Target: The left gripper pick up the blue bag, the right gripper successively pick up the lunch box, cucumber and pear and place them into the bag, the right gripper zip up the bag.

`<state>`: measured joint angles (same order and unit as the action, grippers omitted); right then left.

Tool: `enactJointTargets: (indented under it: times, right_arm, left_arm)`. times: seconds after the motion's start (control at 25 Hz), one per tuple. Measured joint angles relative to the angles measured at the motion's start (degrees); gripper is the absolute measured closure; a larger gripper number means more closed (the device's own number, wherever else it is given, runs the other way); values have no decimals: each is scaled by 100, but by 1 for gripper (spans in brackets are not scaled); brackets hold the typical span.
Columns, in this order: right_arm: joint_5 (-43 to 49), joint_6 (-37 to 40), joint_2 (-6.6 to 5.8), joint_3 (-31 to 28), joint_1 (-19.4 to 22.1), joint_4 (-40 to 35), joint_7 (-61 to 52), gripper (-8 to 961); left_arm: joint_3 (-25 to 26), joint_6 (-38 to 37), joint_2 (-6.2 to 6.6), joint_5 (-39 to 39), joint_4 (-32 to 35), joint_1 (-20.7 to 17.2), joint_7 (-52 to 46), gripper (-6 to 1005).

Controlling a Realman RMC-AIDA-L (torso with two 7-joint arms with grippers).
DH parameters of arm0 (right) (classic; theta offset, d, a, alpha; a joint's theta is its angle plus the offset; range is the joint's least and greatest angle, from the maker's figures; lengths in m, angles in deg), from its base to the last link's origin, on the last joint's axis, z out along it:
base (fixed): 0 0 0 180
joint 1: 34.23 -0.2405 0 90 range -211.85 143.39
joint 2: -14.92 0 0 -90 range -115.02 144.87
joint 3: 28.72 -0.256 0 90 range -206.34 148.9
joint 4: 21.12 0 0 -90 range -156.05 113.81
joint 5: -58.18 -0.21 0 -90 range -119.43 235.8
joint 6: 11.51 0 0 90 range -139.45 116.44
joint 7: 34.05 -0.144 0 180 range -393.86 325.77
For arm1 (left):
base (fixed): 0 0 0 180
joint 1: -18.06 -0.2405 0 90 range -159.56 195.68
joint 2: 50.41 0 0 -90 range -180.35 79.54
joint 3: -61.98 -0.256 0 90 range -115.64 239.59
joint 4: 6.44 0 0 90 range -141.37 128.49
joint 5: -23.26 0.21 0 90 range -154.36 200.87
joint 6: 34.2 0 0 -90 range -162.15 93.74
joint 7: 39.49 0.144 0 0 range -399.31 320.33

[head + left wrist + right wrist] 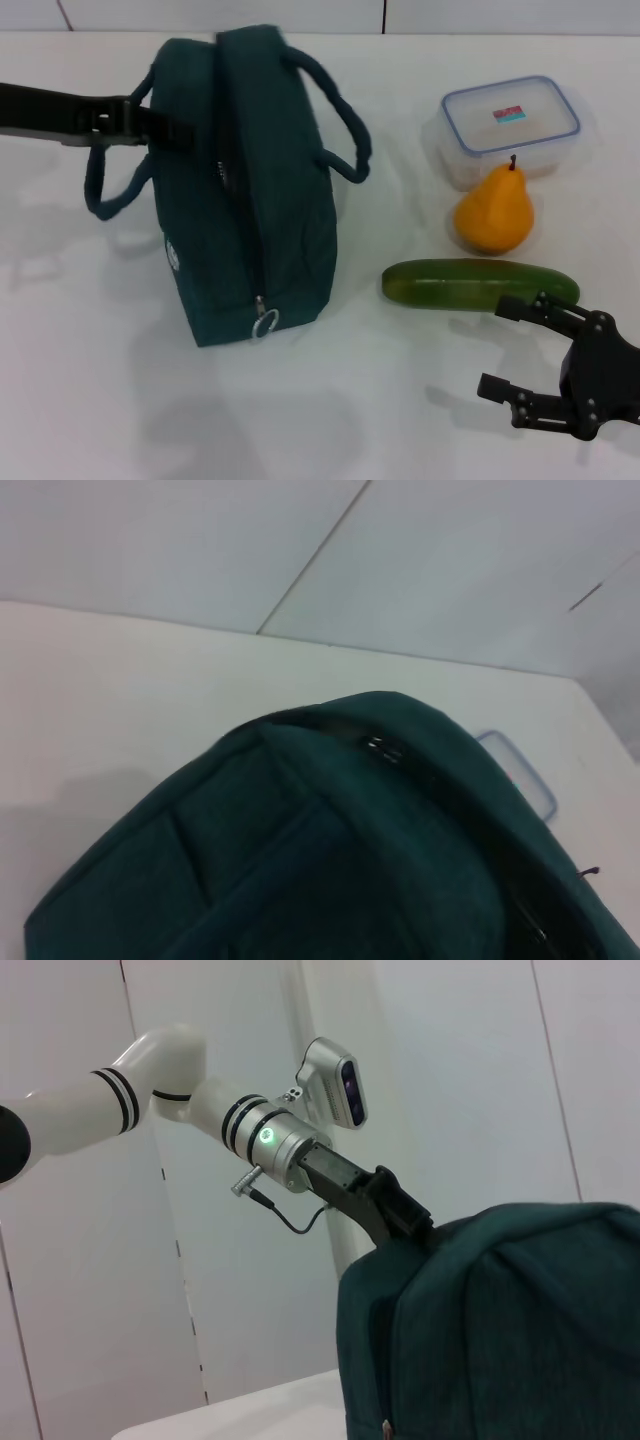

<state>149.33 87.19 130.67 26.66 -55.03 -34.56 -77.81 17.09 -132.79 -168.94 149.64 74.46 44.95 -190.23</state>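
The blue bag (250, 190), dark teal fabric with loop handles, zipped closed with a ring pull, stands upright on the table (90, 400), the left gripper (165, 128) against its upper side; its fingers are closing. The right gripper (515, 350), fingers spread, hovers empty just before the glossy cucumber (470, 282), with the orange pear (493, 215) and clear lunch box (510, 120) beyond.
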Motion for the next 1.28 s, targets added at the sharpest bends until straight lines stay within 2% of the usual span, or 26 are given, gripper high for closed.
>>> enactJointTargets:
  times: [0.28, 0.4, 0.52, 0.76, 0.92, 1.08, 1.28]
  right_arm:
    - [-10, 3, 0, -10, 7, 1, 0, 136]
    - [-178, 28, -2, -24, 40, 36, -15, 138]
    - [-779, 72, -25, -27, 68, 259, -219, 139]
    - [-2443, -37, -47, -37, 158, 797, -1918, 143]
    - [-3373, -565, -53, -36, 246, 1016, -3538, 145]
    - [-3863, -1331, -32, -36, 178, 1089, -4763, 147]
    - [-4147, -2007, 0, -36, -155, 1096, -4995, 150]
  left_arm:
    - [98, -16, 6, -109, 0, 3, -112, 890]
    - [115, -94, 75, -501, -8, -29, -220, 917]
    - [115, -216, 163, -1051, -18, -114, -264, 938]
    - [106, -260, 182, -1146, -80, -152, -276, 952]
    - [79, -263, 182, -1146, -116, -176, -252, 953]
    - [65, -265, 176, -1145, -119, -162, -234, 954]
    - [45, -266, 161, -1145, -119, -139, -225, 954]
